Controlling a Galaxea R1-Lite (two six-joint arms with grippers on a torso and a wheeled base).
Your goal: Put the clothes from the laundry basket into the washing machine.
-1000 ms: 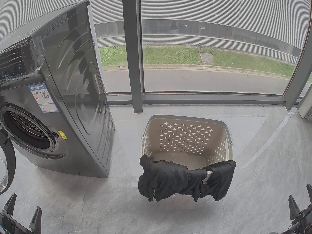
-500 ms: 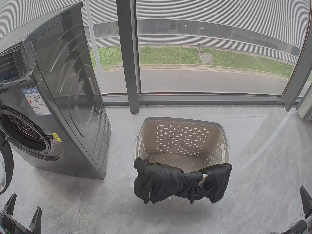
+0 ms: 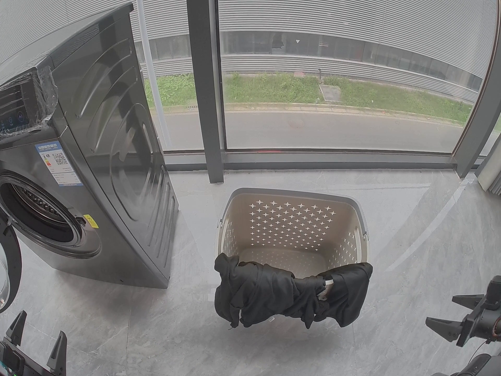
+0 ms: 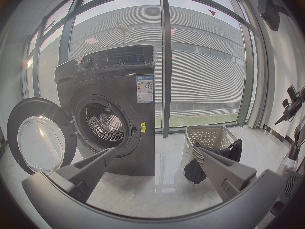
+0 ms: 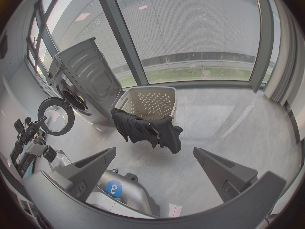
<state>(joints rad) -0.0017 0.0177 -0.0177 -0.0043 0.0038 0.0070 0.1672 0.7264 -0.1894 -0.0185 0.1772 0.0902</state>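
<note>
Marble floor (image 3: 130,330), window wall (image 3: 339,53), laundry basket (image 3: 292,192)

Inspected items:

- **Laundry basket** (image 3: 292,225): a cream plastic tub with a grey rim and star-shaped perforations in its walls. It is found upright on the floor (image 3: 156,330), near the right flank of the washing machine (image 3: 104,147) but apart from it.
- **Black garment** (image 3: 261,291): it is draped, bunched and twisted, over the basket's near rim, with both ends hanging down the outside. A small white patch is seen near its right end.
- **Washing machine:** a dark grey front-loader, set to the left of the basket. Its round glass door (image 4: 41,137) is swung fully open, and the perforated metal drum (image 4: 106,124) is exposed. The control panel (image 4: 124,59) is covered with clear film.
</note>
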